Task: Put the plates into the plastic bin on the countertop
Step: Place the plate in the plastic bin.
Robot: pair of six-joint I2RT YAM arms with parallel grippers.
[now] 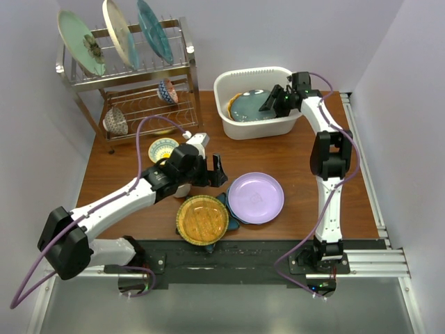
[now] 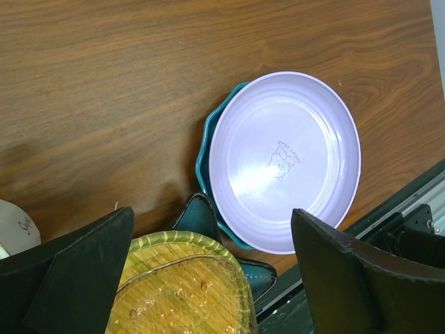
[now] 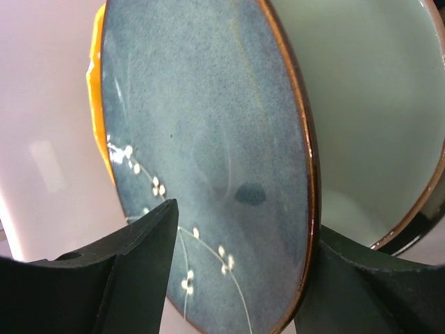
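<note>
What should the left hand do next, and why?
Probably lower the left gripper onto the near rim of the lavender plate and pinch it. Its fingers are open and empty, that rim lies between them, and the plate is not yet in the bin.

In white bin [image 1: 254, 70]: dark teal plate [image 1: 249, 106]; on countertop [image 1: 292, 160]: lavender plate [image 1: 255, 197], amber plate [image 1: 201, 218] overlapping star plate [image 2: 197, 212].

Within white bin [image 1: 259, 129]: speckled slate-blue plate [image 1: 249, 106] with white blossom sprigs, brown rim, over orange plate [image 3: 92, 83]. Outside bin: lavender plate [image 1: 256, 197], amber plate [image 1: 202, 219], teal plate [image 2: 202, 160].
</note>
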